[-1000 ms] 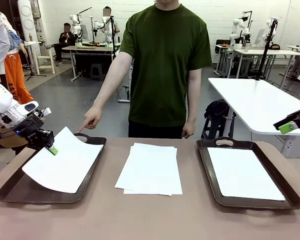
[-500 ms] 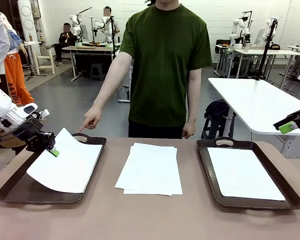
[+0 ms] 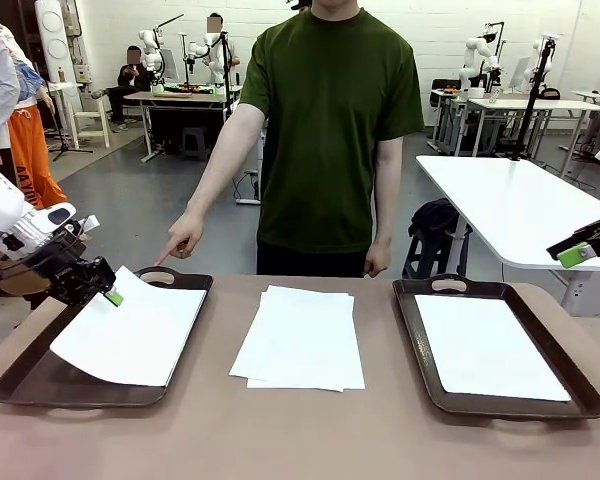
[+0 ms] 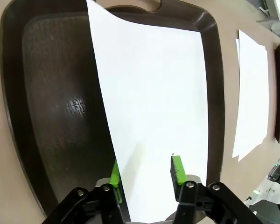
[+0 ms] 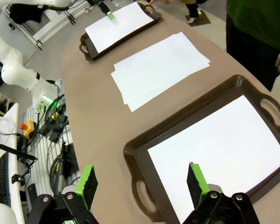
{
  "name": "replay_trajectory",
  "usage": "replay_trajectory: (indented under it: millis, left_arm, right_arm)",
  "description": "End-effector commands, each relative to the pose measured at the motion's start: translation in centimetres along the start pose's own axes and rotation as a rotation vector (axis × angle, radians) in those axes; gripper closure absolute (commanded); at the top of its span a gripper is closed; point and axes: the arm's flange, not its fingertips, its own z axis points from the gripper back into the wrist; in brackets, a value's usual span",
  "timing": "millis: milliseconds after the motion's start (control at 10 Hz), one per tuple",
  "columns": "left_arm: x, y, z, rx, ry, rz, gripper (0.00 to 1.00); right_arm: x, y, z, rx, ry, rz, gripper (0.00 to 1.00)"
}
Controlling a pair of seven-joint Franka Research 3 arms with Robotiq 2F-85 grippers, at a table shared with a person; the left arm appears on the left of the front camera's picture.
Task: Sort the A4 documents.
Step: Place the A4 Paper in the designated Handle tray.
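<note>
Saw from the left wrist what the front view hid: left gripper (image 4: pixel 145 167) jaws parted, gripping nothing, a sheet (image 4: pixel 149 93) between and beyond them in the left tray (image 4: pixel 51 107). Saw right gripper (image 5: pixel 142 179) wide open, empty. Found another sheet (image 5: pixel 214 149) beyond its jaws in the right tray (image 5: pixel 140 158), and a loose stack (image 5: pixel 158 70) farther on.

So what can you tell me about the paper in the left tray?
The paper is one thin, plain white sheet, rectangular and blank as far as I can see. It lies a bit crooked in the dark brown left tray, mostly flat, with its left edge looking slightly raised. The left arm's fingers stand open on either side of that edge. I cannot tell whether they touch it.
</note>
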Motion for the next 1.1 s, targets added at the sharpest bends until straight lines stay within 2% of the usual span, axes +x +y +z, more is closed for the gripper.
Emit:
replay_trajectory:
  millis: [0, 100, 200, 300, 600, 700, 800, 1000]
  left_arm:
    - [0.35, 0.04, -0.03, 0.083, 0.017, 0.003, 0.34]
    - [0.45, 0.18, 0.01, 0.100, 0.024, 0.000, 0.20]
    - [0.67, 0.09, 0.22, 0.114, 0.019, -0.008, 0.14]
    - [0.86, 0.04, 0.23, 0.121, 0.020, -0.017, 0.00]
    - [0.87, 0.18, 0.47, 0.134, 0.028, -0.021, 0.00]
    - [0.93, -0.01, 0.46, 0.127, 0.023, 0.033, 0.00]
    - [0.49, 0.42, 0.47, 0.103, 0.020, -0.042, 0.00]
    - [0.49, 0.42, 0.47, 0.103, 0.020, -0.042, 0.00]
  right_arm:
    - [0.00, 0.06, -0.06, 0.005, 0.000, 0.006, 0.00]
    - [0.00, 0.06, -0.06, 0.005, 0.000, 0.006, 0.00]
    - [0.00, 0.06, -0.06, 0.005, 0.000, 0.006, 0.00]
    - [0.00, 0.06, -0.06, 0.005, 0.000, 0.006, 0.00]
    - [0.00, 0.06, -0.06, 0.005, 0.000, 0.006, 0.00]
    - [0.00, 0.06, -0.06, 0.005, 0.000, 0.006, 0.00]
    - [0.00, 0.06, -0.06, 0.005, 0.000, 0.006, 0.00]
    - [0.00, 0.06, -0.06, 0.005, 0.000, 0.006, 0.00]
